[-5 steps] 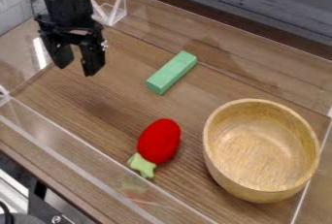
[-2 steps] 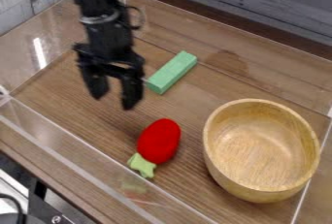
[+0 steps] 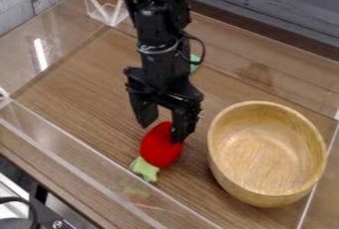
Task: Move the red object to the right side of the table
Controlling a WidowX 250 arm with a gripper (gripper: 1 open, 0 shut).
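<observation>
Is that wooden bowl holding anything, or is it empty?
Empty. The wooden bowl shows only bare wood inside; the red object lies outside it on the table.

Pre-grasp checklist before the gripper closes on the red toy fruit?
1. Jaws open: ok. The black gripper has its fingers spread.
2. Alignment over the small red toy fruit with the green leafy tip: ok, the fingers stand on either side of its upper end.
3. Fruit gripped: not ok, nothing held yet.
4. Finger depth around the fruit: cannot tell from this single view.
5. Round wooden bowl apart from the fruit: ok, a gap shows.
6. Free space on the brown wood-grain table at its right side: cannot tell, the bowl fills much of it.
</observation>
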